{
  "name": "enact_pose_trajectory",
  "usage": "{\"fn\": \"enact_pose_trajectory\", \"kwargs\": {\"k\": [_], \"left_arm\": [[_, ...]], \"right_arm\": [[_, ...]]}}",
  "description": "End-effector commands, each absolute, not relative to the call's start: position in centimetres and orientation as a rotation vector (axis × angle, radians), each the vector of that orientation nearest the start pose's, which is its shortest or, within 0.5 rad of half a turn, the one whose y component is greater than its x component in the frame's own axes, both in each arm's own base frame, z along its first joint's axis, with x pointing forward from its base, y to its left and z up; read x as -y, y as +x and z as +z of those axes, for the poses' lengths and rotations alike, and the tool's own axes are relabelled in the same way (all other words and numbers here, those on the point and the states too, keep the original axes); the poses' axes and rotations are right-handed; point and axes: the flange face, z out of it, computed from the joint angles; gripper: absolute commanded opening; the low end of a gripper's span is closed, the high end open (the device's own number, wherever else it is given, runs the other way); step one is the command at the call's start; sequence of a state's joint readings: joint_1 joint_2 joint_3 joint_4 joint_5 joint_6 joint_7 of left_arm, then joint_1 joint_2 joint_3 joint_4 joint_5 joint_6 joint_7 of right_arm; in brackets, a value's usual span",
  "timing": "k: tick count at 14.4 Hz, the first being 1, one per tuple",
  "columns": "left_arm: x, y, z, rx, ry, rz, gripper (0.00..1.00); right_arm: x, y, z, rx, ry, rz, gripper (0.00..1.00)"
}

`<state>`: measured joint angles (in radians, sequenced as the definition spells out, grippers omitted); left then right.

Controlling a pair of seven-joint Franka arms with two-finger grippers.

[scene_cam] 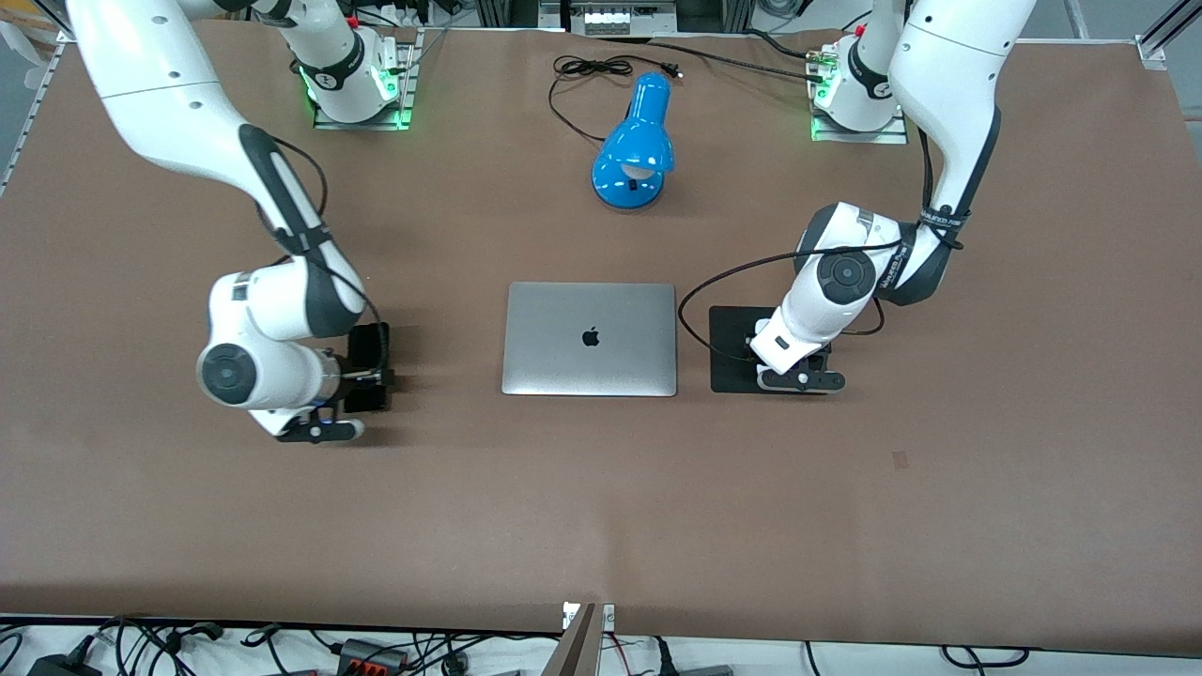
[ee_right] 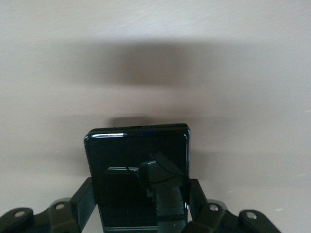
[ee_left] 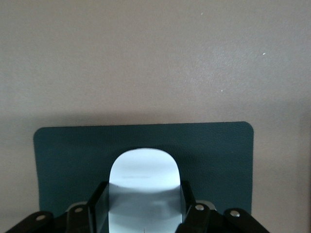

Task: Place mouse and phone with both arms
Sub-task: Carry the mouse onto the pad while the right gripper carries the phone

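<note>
Mouse (ee_left: 143,187) sits clamped in left gripper (ee_left: 143,206) over mouse pad (ee_left: 63,155), phone (ee_right: 138,170) pinched in right gripper (ee_right: 141,204) over bare table (scene_cam: 601,488) near laptop (scene_cam: 590,338); lower both level before release.

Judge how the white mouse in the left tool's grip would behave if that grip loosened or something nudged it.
The mouse looks glossy and smooth, so it might slip between the left tool's fingers. Its rounded top gives little to catch. Being low and flat, it would probably slide on the mouse pad, not roll.
</note>
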<state>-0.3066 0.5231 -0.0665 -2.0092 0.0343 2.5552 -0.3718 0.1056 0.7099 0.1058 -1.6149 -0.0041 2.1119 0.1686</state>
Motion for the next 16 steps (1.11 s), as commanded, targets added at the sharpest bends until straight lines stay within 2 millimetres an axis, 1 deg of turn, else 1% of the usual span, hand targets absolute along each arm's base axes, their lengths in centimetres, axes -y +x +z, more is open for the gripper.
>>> {"fn": "enact_pose_trajectory", "kwargs": {"k": [1,2,4,5,6,7,8,9,10,11,12,14,16], "left_arm": [[22.0,55.7,18.6,-0.031,-3.157,-0.055,0.53],[22.0,55.7,18.6,-0.028,-3.157,-0.055,0.6],[22.0,55.8,18.8,-0.031,-3.158,-0.06,1.0],[22.0,55.9,19.0,-0.031,-3.159,-0.067,1.0],[22.0,55.9,19.2,-0.031,-3.159,-0.069,1.0],[22.1,56.0,19.4,-0.031,-3.16,-0.074,1.0],[21.9,56.3,20.3,-0.028,-3.161,-0.086,1.0],[21.9,56.5,22.0,-0.026,-3.162,-0.103,1.0],[21.6,56.7,23.1,-0.019,-3.153,-0.085,1.0],[20.9,57.4,24.9,-0.004,-3.145,-0.082,1.0],[20.0,58.2,26.3,0.017,-3.138,-0.07,1.0],[19.1,60.2,30.1,0.003,-3.12,-0.023,1.0],[17.3,62.6,34.1,-0.008,-3.1,0.052,1.0]], "right_arm": [[-15.9,65.4,20.0,-0.048,-3.114,0.333,0.27],[-16.9,65.1,20.1,-0.05,-3.118,0.334,0.27],[-19.1,64.8,20.5,-0.05,-3.125,0.32,0.27],[-20.5,64.5,20.5,-0.033,-3.137,0.317,0.27],[-21.3,64.2,20.6,-0.01,-3.157,0.312,0.27],[-21.8,64.0,20.5,-0.032,-3.17,0.311,0.27],[-22.3,63.8,20.4,-0.076,-3.178,0.31,0.27],[-22.9,63.6,20.4,-0.104,-3.18,0.31,0.27],[-24.0,63.1,20.3,-0.112,-3.184,0.313,0.27],[-24.9,62.8,20.3,-0.129,-3.185,0.313,0.27],[-25.7,62.4,20.2,-0.142,-3.191,0.313,0.27],[-26.2,62.1,19.8,-0.125,-3.192,0.317,0.27],[-26.4,62.0,19.3,-0.131,-3.19,0.326,0.27]]}}
